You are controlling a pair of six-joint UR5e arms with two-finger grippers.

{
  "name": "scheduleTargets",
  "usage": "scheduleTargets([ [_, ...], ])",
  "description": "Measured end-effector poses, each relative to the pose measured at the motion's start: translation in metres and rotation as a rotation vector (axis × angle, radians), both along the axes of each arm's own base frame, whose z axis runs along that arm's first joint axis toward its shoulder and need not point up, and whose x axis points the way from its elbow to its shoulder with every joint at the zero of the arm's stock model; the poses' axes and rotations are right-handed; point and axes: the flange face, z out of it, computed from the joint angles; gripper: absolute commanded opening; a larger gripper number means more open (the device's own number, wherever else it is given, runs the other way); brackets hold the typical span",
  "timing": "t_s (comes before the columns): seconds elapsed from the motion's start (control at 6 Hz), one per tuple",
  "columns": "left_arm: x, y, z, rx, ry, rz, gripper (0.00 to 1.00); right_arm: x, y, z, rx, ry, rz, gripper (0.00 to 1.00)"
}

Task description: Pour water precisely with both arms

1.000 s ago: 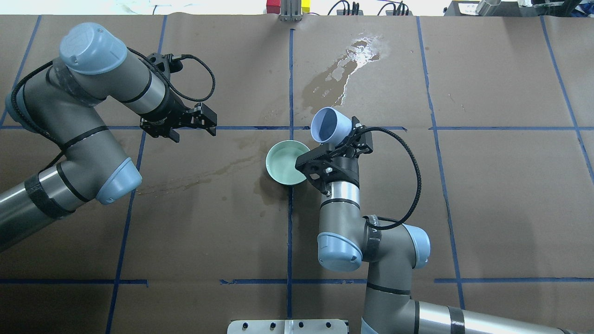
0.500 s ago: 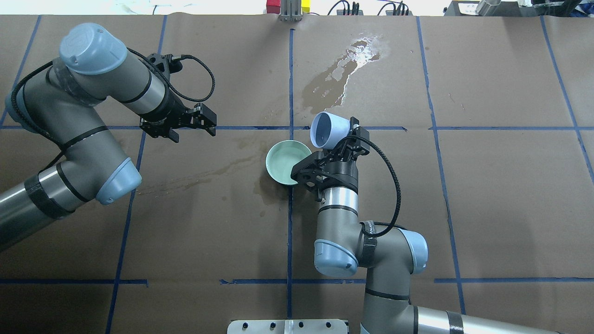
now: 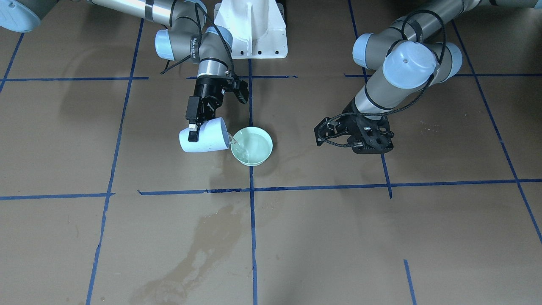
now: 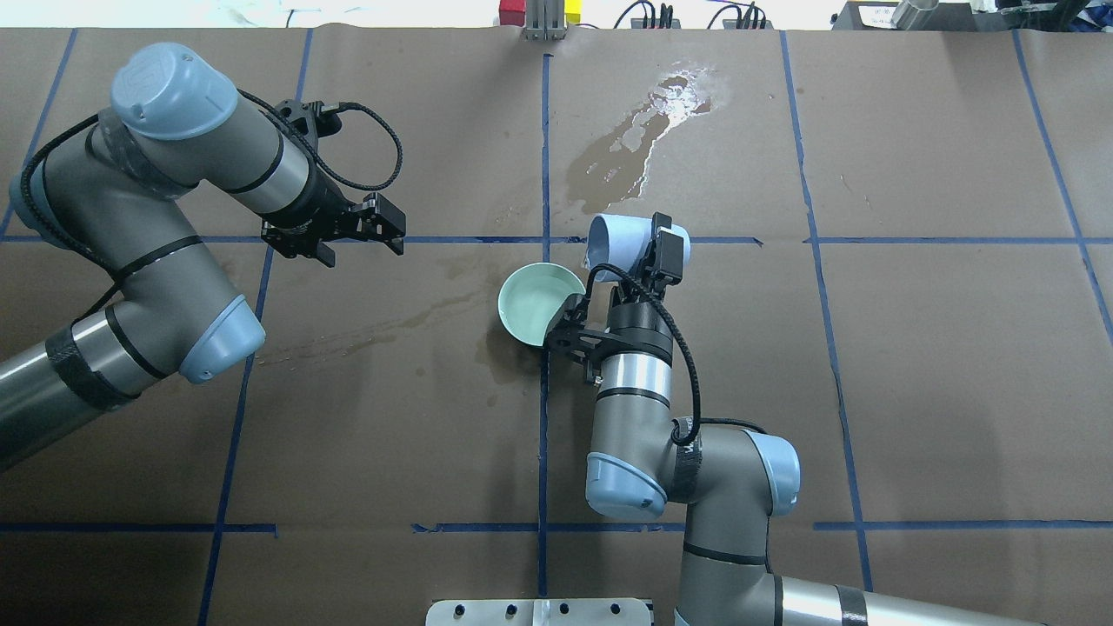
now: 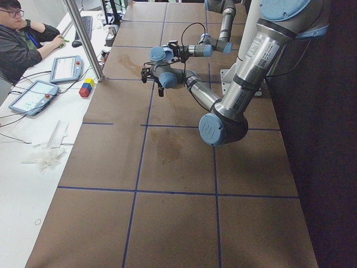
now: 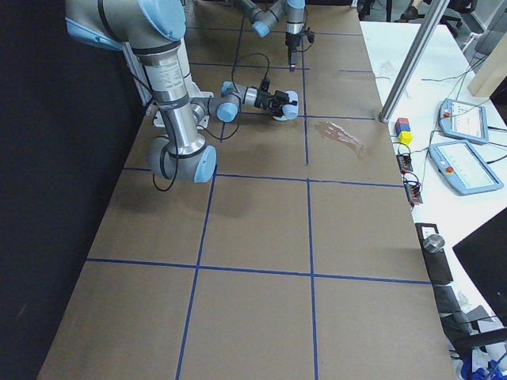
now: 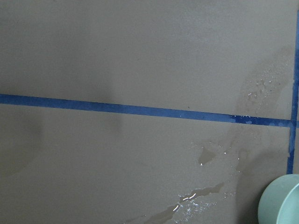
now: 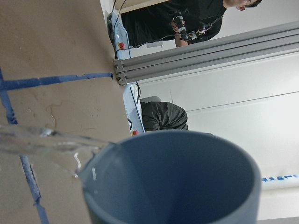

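Observation:
My right gripper (image 4: 650, 248) is shut on a pale blue cup (image 4: 619, 239) and holds it tipped on its side over the rim of a pale green bowl (image 4: 526, 306). In the front view a thin stream of water (image 3: 234, 143) runs from the cup (image 3: 209, 136) into the bowl (image 3: 266, 157), which holds water (image 3: 254, 147). The right wrist view shows the cup's rim (image 8: 177, 140) with water (image 8: 44, 140) leaving it. My left gripper (image 4: 358, 236) hangs open and empty over the table, well to the left of the bowl.
A wet puddle (image 4: 648, 130) with a brown stain lies beyond the bowl. Thinner wet streaks (image 4: 374, 335) run left of the bowl. Blue tape lines (image 4: 544, 156) grid the brown paper. Operators' tablets (image 6: 463, 166) sit past the far edge.
My right wrist has rotated and tipped the cup further over towards the bowl. The left arm has not moved.

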Motion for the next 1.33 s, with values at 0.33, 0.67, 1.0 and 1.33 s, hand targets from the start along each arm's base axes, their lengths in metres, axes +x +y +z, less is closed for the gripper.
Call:
scheduleTargets([
  [0.33, -0.0001, -0.0001, -0.0001, 0.000, 0.000, 0.000, 1.00, -0.0019, -0.0004, -0.0058, -0.001, 0.050, -0.009, 0.00],
  [0.67, -0.0005, -0.0004, 0.0001, 0.000, 0.000, -0.001, 1.00, -0.0035, -0.0001, -0.0068, -0.006, 0.094, -0.016, 0.00],
  [1.0, -0.0007, -0.0003, 0.0008, -0.001, -0.001, -0.001, 1.00, -0.0036, 0.0002, -0.0073, -0.008, 0.139, -0.026, 0.00],
  [1.33, -0.0007, -0.0003, 0.0009, -0.001, -0.001, -0.001, 1.00, -0.0038, 0.0001, -0.0084, -0.008, 0.156, -0.030, 0.00],
])
